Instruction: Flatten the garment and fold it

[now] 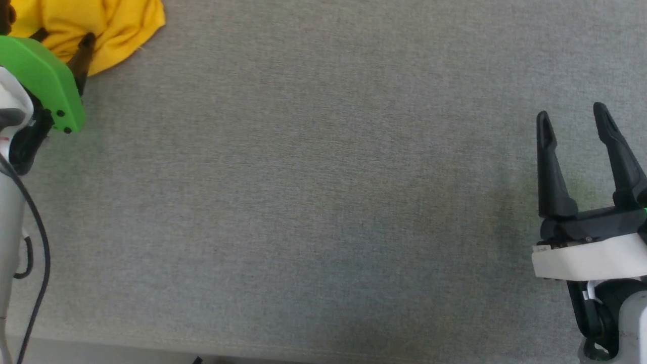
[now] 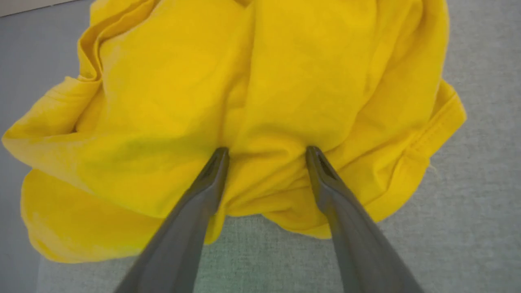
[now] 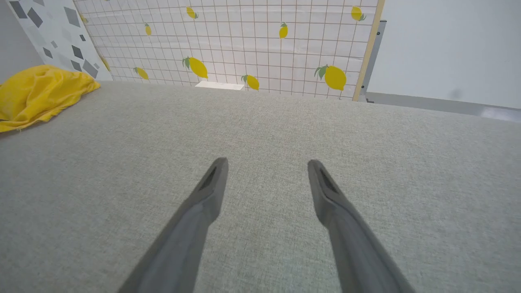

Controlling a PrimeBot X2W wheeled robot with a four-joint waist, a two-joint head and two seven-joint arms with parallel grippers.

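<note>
Grey surface (image 1: 323, 202) bears the garment (image 1: 101, 25) bunched, its axis indiscernible.

Light: bright, even light is spreading across the grey surface (image 1: 323, 202).
Shadows: a faint, soft shadow is lying beside the right gripper (image 1: 571, 112).
Focus: the fingers (image 2: 183, 228) of the left gripper (image 2: 266, 149) are blurring toward the frame's bottom edge.
Distortion: the lemon-print wall (image 3: 244, 40) is leaning and bowing slightly.
Colour: the garment (image 2: 260, 81) is glowing a saturated yellow.

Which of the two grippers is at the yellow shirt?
The left gripper: its open fingers point into the crumpled garment. The right gripper is also open, but over the bare grey surface, well away from it.
</note>
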